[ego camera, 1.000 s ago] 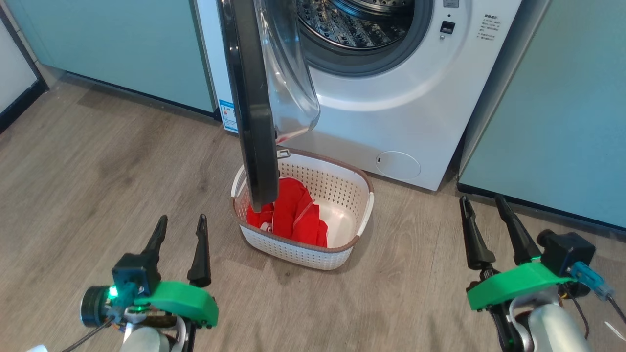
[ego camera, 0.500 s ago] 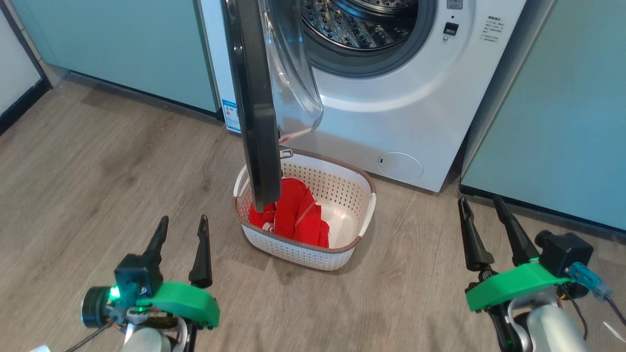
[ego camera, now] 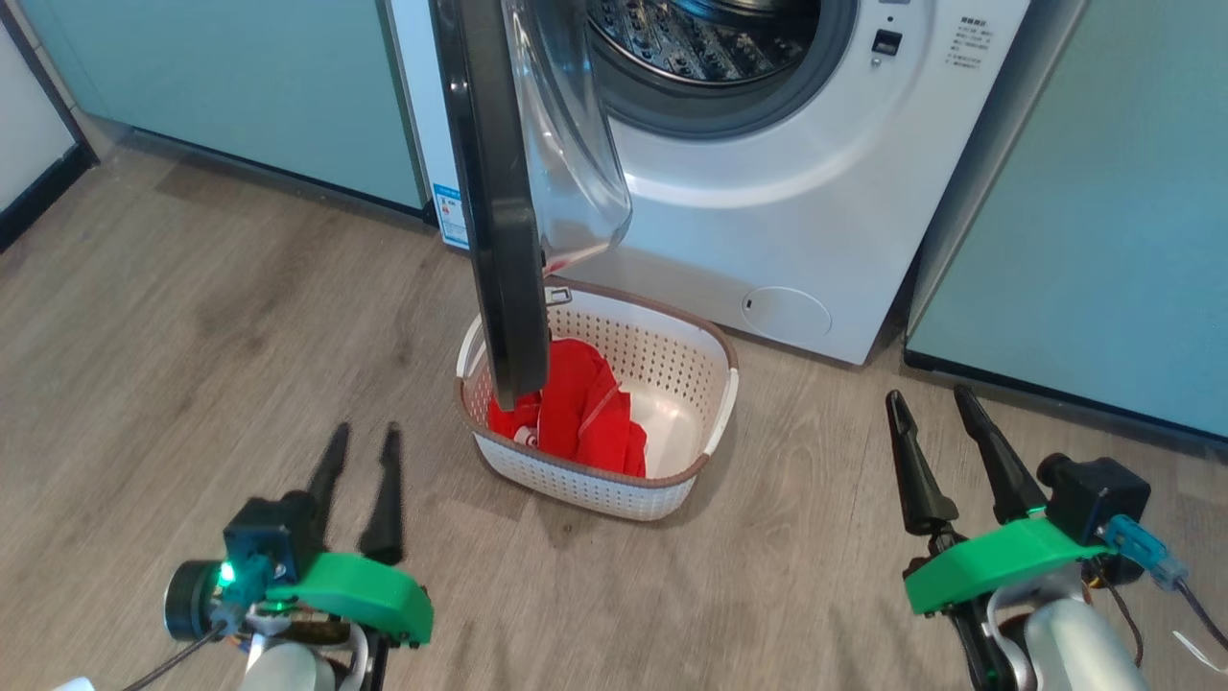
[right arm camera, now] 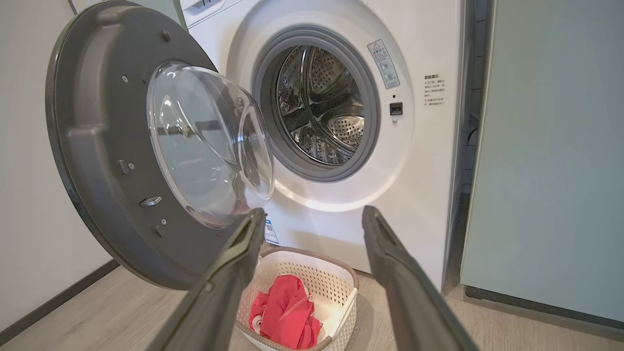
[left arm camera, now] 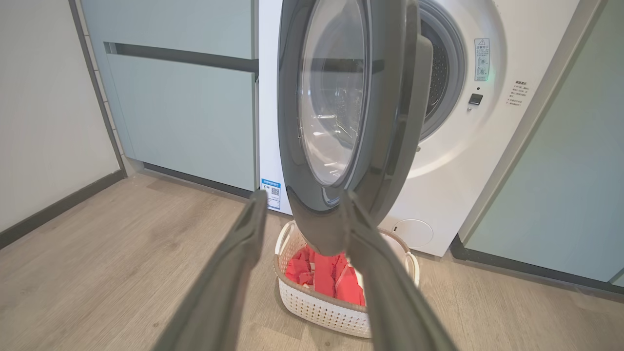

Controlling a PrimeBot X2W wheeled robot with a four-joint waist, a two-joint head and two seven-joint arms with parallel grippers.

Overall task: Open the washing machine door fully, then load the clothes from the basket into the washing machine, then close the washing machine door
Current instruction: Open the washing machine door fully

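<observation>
**Red clothes lie in the basket below the swung-out door**

Red clothes [ego camera: 585,413] with a touch of white sit heaped in the left half of the basket [ego camera: 576,480], leaving the right part of its pale base bare. The basket stands on the wooden floor [ego camera: 192,336] just in front of the washing machine [ego camera: 767,221], which is set between pale teal cabinets [ego camera: 240,86].

The washing machine door [ego camera: 499,192] is swung out and appears edge-on from the head camera. Its black rim hangs over the basket's left end and hides part of the pile, and its clear dome faces the machine. The steel drum [ego camera: 691,38] stands uncovered.

The left gripper [ego camera: 366,432] hovers at the lower left, well apart from the basket, its two dark fingers parted by a modest gap and holding nothing. The right gripper [ego camera: 927,393] hovers at the lower right, near the right-hand cabinet, its fingers spread somewhat wider and likewise empty.

From the left wrist, the fingers point toward the door's lower rim and the basket beneath it. From the right wrist, the door's inner face, the domed glass and the drum's mouth are in plain sight, with the basket low between the fingers.
</observation>
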